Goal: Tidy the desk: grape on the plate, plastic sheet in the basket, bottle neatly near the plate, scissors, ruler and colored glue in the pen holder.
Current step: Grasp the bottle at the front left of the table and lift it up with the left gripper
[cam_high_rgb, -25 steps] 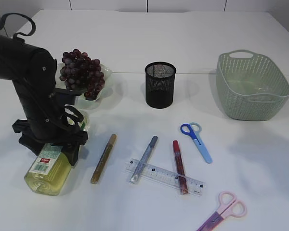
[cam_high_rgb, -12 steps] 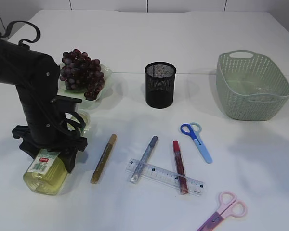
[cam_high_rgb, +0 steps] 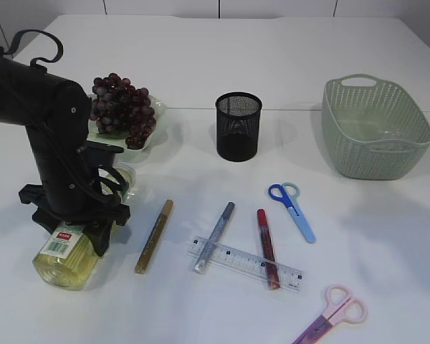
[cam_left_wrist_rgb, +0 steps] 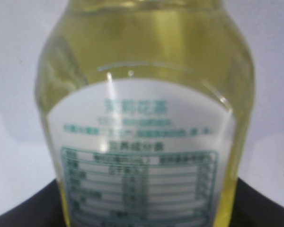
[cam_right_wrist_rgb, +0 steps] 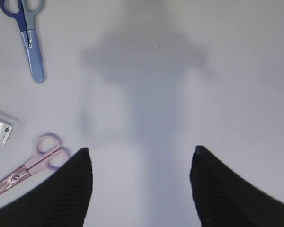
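Observation:
The bottle [cam_high_rgb: 57, 258] of yellow liquid lies on its side at the left front and fills the left wrist view [cam_left_wrist_rgb: 144, 118]. My left gripper [cam_high_rgb: 75, 233] straddles it, dark fingers [cam_left_wrist_rgb: 19, 213] against both sides, shut on it. Grapes [cam_high_rgb: 122, 107] rest on the plate [cam_high_rgb: 158, 115] behind. Gold [cam_high_rgb: 154, 236], silver [cam_high_rgb: 215, 236] and red [cam_high_rgb: 267, 247] glue sticks, a clear ruler [cam_high_rgb: 244, 261], blue scissors [cam_high_rgb: 294, 208] and pink scissors [cam_high_rgb: 333, 315] lie on the table. The mesh pen holder [cam_high_rgb: 238, 125] stands mid-table. My right gripper [cam_right_wrist_rgb: 141, 149] hangs open over bare table.
The green basket [cam_high_rgb: 376, 129] stands at the back right, with something faint and clear on its bottom. In the right wrist view the blue scissors [cam_right_wrist_rgb: 26, 38] and pink scissors [cam_right_wrist_rgb: 33, 165] lie to the left of the jaws.
The left arm has come lower and its jaws have closed in on the bottle, which shifted slightly towards the front left. Everything else lies where it was.

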`<control>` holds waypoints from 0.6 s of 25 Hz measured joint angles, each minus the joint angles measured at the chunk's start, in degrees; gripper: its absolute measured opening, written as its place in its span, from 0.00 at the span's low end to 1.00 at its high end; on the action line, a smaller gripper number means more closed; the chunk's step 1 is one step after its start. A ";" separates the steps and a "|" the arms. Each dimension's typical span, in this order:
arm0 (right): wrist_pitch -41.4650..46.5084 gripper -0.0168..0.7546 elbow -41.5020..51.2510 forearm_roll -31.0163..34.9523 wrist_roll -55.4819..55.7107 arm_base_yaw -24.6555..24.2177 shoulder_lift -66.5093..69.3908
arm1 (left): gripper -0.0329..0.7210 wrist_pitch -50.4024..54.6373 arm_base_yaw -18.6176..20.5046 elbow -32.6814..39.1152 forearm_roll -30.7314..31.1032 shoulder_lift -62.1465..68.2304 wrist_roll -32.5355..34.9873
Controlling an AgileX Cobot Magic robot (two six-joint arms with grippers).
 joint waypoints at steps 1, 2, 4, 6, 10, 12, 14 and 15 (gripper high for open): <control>0.00 0.68 0.00 0.00 0.00 0.00 0.00 | 0.64 0.00 0.00 0.00 0.00 0.00 0.00; 0.00 0.68 0.00 0.00 0.00 0.00 0.00 | 0.64 0.00 0.00 0.00 0.00 0.00 0.00; 0.00 0.68 0.00 0.00 0.00 0.00 0.00 | 0.64 -0.10 0.00 0.00 0.09 0.00 0.00; 0.00 0.68 0.00 0.00 -0.11 0.00 0.00 | 0.64 -0.10 0.00 0.00 0.09 0.00 0.00; 0.00 0.68 0.00 0.00 -0.11 0.00 0.00 | 0.64 -0.21 0.00 0.00 0.09 0.00 0.00; 0.00 0.68 0.00 0.00 -0.11 0.00 0.00 | 0.64 -0.31 0.00 0.00 0.09 0.00 0.00; 0.00 0.68 0.00 0.00 -0.11 0.00 0.00 | 0.64 -0.62 0.00 0.00 0.21 -0.11 0.00; 0.00 0.68 0.00 0.00 -0.11 0.00 0.00 | 0.64 -1.23 0.00 0.10 0.59 -0.34 0.00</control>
